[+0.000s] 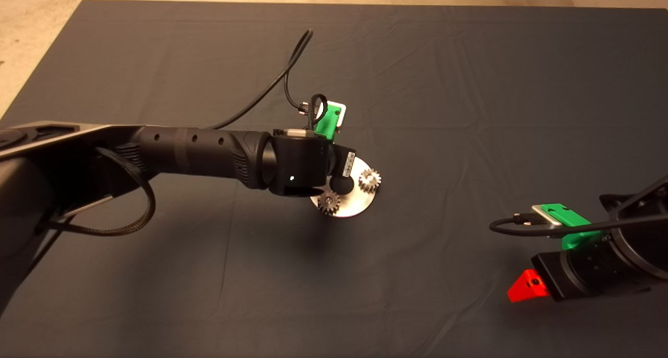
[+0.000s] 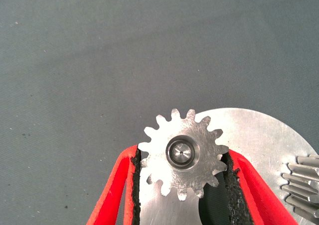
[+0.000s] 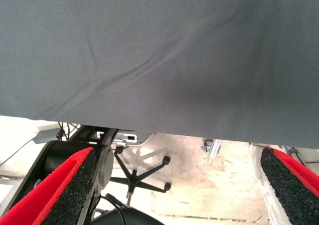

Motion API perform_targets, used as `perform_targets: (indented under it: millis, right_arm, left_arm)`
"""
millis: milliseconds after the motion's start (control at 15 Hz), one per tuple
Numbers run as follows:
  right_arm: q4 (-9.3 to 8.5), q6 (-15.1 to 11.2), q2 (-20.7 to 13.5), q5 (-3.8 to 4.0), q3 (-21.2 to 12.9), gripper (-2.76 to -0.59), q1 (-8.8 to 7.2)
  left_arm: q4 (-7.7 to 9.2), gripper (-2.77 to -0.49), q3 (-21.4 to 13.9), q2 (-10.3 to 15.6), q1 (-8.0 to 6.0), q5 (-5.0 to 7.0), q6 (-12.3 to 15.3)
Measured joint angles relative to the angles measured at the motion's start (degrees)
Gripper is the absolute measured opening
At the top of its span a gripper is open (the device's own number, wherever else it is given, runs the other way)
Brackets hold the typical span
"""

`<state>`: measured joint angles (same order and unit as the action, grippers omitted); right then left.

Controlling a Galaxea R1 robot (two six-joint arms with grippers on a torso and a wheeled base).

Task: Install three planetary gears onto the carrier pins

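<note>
**Left gripper at third gear on carrier disc**

The right gripper [image 1: 527, 286] waits at lower right, fingers spread wide, holding nothing. At frame centre, the left gripper [image 2: 182, 185] pads flank a planetary gear [image 2: 182, 153] seated on a pin [image 2: 179, 152]; contact appears light, possibly released. Two more gears [image 1: 370, 180] [image 1: 329, 202] sit on the disc [image 1: 350, 207].

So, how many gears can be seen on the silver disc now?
3: one on the disc's right side, one at its near edge, one on a pin between the left end effector's pads.
</note>
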<state>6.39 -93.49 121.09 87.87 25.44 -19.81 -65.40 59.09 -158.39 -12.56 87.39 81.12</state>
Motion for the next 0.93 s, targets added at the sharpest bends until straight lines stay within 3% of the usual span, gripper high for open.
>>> perform_targets:
  millis: [667, 933]
  right_arm:
    - [0.0, 0.01, 0.02, -0.02, 0.02, -0.89, 0.3]
    - [0.0, 0.02, 0.02, -0.02, 0.02, -0.89, 0.3]
  left_arm:
    - [0.05, -2.34, 1.57, -1.15, 0.33, 0.61, -0.24]
    - [-0.25, -2.13, 1.57, -1.15, 0.33, 0.15, -0.41]
